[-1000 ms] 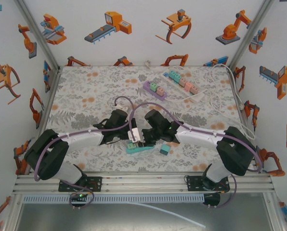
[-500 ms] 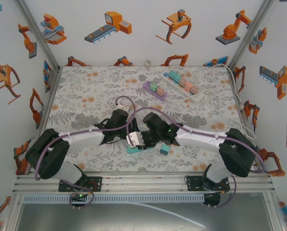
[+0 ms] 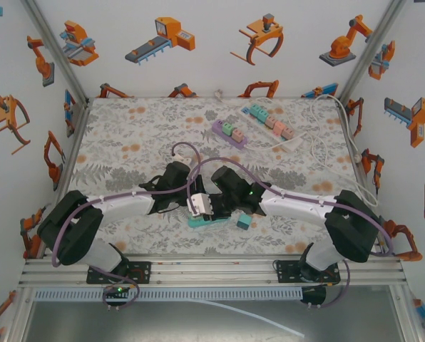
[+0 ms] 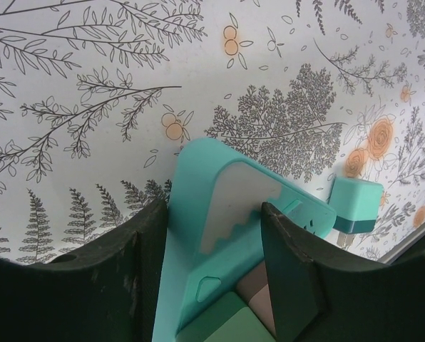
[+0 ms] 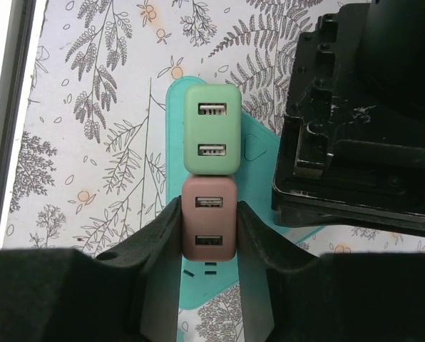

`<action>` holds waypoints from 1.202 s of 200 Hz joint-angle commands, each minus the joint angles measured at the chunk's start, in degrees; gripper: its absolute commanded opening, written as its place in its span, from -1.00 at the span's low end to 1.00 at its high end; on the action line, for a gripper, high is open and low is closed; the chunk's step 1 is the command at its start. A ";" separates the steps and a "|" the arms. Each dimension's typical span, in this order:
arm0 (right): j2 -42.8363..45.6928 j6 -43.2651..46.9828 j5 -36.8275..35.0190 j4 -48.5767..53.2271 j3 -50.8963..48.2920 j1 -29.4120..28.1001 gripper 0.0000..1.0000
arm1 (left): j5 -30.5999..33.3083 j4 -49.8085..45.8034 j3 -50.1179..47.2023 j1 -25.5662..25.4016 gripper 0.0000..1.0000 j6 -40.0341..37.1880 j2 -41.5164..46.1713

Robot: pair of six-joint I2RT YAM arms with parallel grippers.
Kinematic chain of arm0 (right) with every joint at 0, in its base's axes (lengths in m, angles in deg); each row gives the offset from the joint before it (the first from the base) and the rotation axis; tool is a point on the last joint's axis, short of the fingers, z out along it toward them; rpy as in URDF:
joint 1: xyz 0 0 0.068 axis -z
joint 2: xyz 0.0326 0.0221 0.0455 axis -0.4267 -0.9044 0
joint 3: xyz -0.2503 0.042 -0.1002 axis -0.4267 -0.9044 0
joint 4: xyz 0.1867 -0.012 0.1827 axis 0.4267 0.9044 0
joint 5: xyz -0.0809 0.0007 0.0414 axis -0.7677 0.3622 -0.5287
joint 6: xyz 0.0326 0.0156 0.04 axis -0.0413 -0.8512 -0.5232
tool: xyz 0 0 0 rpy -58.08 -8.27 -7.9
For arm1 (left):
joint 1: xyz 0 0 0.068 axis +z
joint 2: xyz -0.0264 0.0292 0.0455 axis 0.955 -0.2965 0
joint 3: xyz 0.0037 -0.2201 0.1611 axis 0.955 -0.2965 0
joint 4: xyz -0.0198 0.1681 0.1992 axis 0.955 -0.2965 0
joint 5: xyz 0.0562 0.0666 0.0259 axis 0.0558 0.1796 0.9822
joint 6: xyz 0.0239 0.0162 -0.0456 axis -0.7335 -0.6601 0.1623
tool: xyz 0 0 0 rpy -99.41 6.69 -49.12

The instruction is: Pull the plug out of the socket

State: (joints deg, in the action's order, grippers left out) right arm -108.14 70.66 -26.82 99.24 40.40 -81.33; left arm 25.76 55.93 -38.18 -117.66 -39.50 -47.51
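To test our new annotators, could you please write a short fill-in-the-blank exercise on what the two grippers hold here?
1. The right gripper is shut on the brown plug, which sits right beside a ____ plug.
2. The left gripper is shut on the power strip, whose colour is ____.
3. A loose plug lies on the ____, beside the power strip.

Missing words: green; teal; table.

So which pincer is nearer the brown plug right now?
Right. The right pincer has a finger on each side of the brown plug. The left pincer straddles the teal strip, off beside the green plug.
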 commanded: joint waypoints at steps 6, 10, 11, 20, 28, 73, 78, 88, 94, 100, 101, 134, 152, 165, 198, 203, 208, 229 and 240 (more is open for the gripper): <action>2.85 -4.85 8.45 0.93 5.17 -1.77 -0.64 | 9.79 -16.40 -4.97 0.85 -0.02 -6.47 -4.79; 2.64 -5.01 8.15 1.29 5.37 -1.78 -0.65 | 9.75 -16.42 -4.99 0.84 -0.02 -6.40 -4.70; 2.58 -5.03 8.08 1.38 5.44 -1.81 -0.65 | 9.75 -16.43 -4.98 0.85 -0.02 -6.43 -4.66; 2.44 -5.04 7.92 2.10 5.67 -1.97 -0.67 | 9.70 -16.59 -4.98 0.90 -0.01 -6.45 -4.47; 2.51 -4.76 7.77 2.26 5.47 -2.54 -0.69 | 9.83 -16.67 -5.02 0.97 -0.02 -6.42 -4.31; 3.52 -1.10 3.37 5.14 4.96 -7.63 -0.71 | 10.01 -16.59 -5.23 1.55 -0.03 -6.81 -4.41; 3.72 -1.74 2.68 5.13 4.94 -7.70 -0.71 | 10.01 -16.40 -5.28 1.56 -0.04 -6.90 -4.60; 4.22 -2.83 1.27 4.58 4.83 -7.63 -0.71 | 9.95 -16.19 -5.37 1.64 -0.04 -6.97 -5.17; 4.51 -3.16 0.67 4.38 4.78 -7.64 -0.71 | 9.99 -15.94 -5.39 1.66 -0.05 -6.95 -5.64; 4.77 -3.55 0.11 3.87 4.71 -7.55 -0.70 | 10.16 -15.82 -5.38 1.58 -0.05 -6.99 -6.51; 4.79 -3.64 0.02 3.81 4.63 -7.56 -0.71 | 10.17 -15.78 -5.35 1.62 -0.05 -6.99 -6.62; 4.99 -8.07 -5.43 0.85 4.65 -5.90 -0.71 | 10.11 -13.32 -6.57 1.68 -0.06 -6.20 -8.69; 4.01 -10.30 -5.79 1.18 5.99 -4.41 -0.71 | 9.74 -11.85 -7.86 1.73 -0.07 -6.50 -8.00; 2.70 -10.21 -6.01 3.76 8.29 -4.25 -0.71 | 9.83 -11.83 -8.10 1.73 -0.08 -7.28 -7.69; 2.17 -11.11 -4.13 6.91 12.71 -3.47 -0.71 | 10.83 -9.29 -9.50 1.07 -0.09 -7.77 -7.03; 2.48 -11.08 -3.79 6.28 12.67 -3.33 -0.71 | 10.87 -8.84 -9.82 1.05 -0.09 -7.76 -6.93; 2.75 -10.90 -3.83 5.82 12.60 -3.33 -0.72 | 11.00 -8.52 -10.04 1.04 -0.09 -7.70 -6.82; 2.88 -8.48 -2.90 7.59 13.72 -3.40 -0.74 | 11.24 -8.33 -10.43 1.02 -0.09 -7.86 -6.56; 3.04 -8.34 -2.72 8.35 13.88 -3.40 -0.74 | 11.30 -8.35 -10.42 0.90 -0.09 -7.78 -6.41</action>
State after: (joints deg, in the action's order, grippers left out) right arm -106.70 61.55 -32.75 109.03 51.79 -84.57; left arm 25.13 67.14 -42.33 -117.00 -41.12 -48.21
